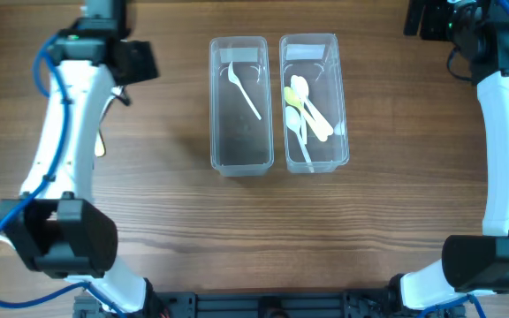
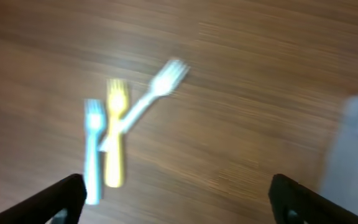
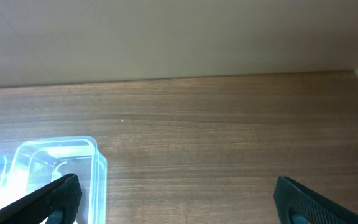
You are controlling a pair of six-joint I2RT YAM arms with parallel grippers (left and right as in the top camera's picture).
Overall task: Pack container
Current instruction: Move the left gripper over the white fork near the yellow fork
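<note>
Two clear containers stand side by side at the table's middle. The left container holds one white utensil. The right container holds several white and yellow spoons. In the blurred left wrist view a blue fork, a yellow fork and a white fork lie on the wood ahead of my left gripper, which is open and empty. In the overhead view only a yellow tip shows beside the left arm. My right gripper is open and empty, high above the table.
The left arm stretches along the table's left side, with its black wrist end at the back left. The right arm runs along the right side, with its gripper end at the back right. A pale wall lies beyond the far table edge.
</note>
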